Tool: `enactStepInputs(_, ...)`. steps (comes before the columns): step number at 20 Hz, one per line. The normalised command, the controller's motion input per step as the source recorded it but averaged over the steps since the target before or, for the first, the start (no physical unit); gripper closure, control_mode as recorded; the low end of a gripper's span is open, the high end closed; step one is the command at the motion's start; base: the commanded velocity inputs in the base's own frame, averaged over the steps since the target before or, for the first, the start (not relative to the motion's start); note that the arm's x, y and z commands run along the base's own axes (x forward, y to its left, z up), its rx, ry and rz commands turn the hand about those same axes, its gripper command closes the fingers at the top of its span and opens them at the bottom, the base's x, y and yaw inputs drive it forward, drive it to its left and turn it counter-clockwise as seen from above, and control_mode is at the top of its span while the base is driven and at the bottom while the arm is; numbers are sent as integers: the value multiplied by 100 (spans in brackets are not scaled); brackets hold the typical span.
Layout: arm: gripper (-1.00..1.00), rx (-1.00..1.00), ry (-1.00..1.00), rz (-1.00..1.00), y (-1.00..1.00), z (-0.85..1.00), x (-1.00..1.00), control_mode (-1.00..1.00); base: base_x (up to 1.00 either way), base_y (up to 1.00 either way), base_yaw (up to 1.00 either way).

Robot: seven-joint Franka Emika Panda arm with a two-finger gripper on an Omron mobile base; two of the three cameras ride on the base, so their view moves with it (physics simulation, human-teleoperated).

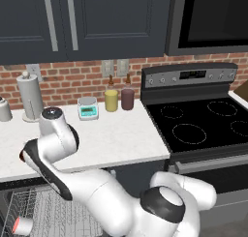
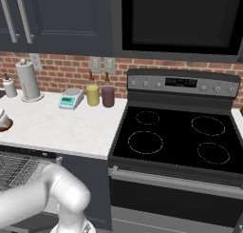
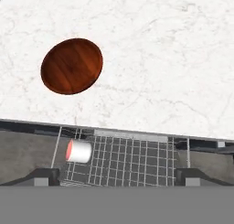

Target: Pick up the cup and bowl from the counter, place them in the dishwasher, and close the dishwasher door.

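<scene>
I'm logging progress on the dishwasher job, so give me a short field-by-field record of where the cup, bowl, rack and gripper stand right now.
cup: the cup lies on its side in the dishwasher rack, red-pink opening showing
bowl: the bowl sits upright on the counter, not yet picked up
dishwasher: open, rack in view below the counter edge
gripper: the gripper is above the rack edge, open and empty, apart from the bowl
left to do: bowl into rack, then close the door

Reddish-brown bowl, white veined counter, white cup.
</scene>
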Motion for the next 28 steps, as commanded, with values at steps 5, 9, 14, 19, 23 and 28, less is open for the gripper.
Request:
enactStepInputs(5, -100, 12, 18, 0, -20, 13, 41, -100, 0, 0, 0)
enactStepInputs(9, -100, 5, 9, -8, -4, -8, 64, -100, 0, 0, 0)
enactStepInputs(14, -100, 1, 0, -11, 1, -10, 64, -100, 0, 0, 0)
enactStepInputs(19, -100, -1, 0, -9, 40, -9, 52, -100, 0, 0, 0)
enactStepInputs(23, -100, -5, 4, -2, 60, -6, 48, -100, 0, 0, 0)
enactStepInputs(28, -100, -6, 8, 0, 42, -16, 14, -100, 0, 0, 0)
